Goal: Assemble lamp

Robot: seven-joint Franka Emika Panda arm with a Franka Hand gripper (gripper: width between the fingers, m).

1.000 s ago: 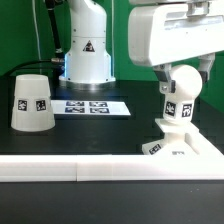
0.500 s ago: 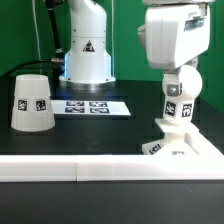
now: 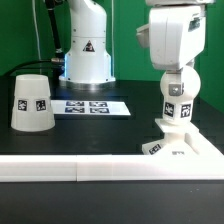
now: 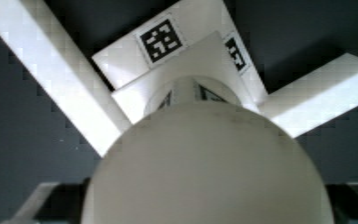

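Observation:
The white rounded bulb stands upright on the flat stepped base at the exterior view's right. My gripper comes down from above and is shut on the bulb's top. In the wrist view the bulb fills the middle, the base with its square markers lies beyond it, and my gripper shows only as dark fingers at each side. The cup-like shade stands mouth down at the exterior view's left, apart from the rest.
The marker board lies flat in the middle of the black table. The robot's own pedestal stands behind it. A white rail runs along the front edge, and white rails hem the base in at a corner.
My hand has turned about its upright axis over the bulb and now shows its narrower side. The bulb stays on the base. The shade has not moved.

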